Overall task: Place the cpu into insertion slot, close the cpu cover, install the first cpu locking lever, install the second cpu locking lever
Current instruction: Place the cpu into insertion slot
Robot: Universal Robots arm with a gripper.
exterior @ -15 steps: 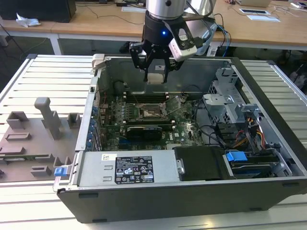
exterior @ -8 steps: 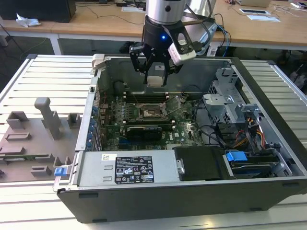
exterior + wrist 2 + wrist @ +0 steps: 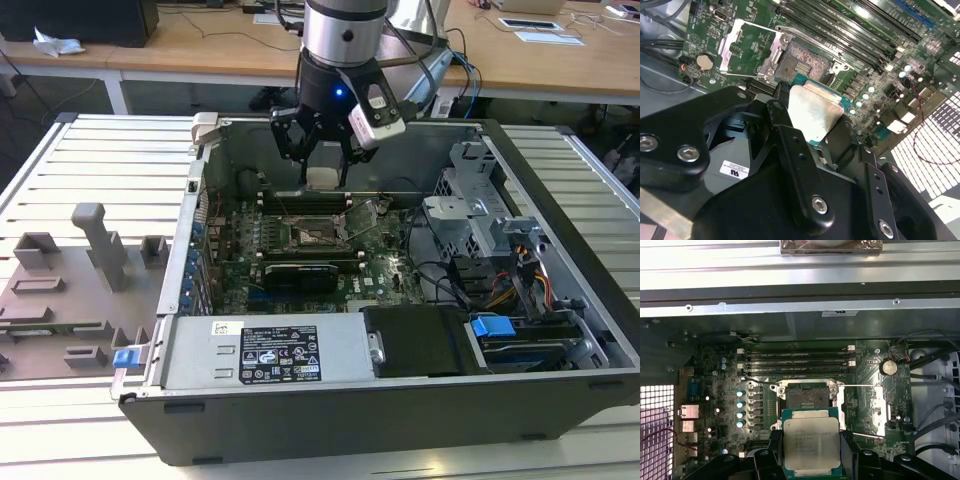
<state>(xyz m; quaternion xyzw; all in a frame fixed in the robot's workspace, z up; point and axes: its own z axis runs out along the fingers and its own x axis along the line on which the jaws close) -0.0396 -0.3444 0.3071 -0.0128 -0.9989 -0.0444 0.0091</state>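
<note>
The cpu (image 3: 811,446) was held pinched by its edges between the fingers of the gripper (image 3: 322,176), above the motherboard (image 3: 392,272) and just beside the open insertion slot (image 3: 807,399) (not seated). The cpu cover (image 3: 727,47) was seen swung open beside the slot.

Exterior view: I look down into the open computer case (image 3: 300,410) from beyond its near wall, mid-range.
First wrist view: squarely onto the motherboard (image 3: 720,390), close.
Second wrist view: slanted, closer.
Shared: insertion slot (image 3: 317,236) in all three; cpu (image 3: 811,446) in both wrist views.
</note>
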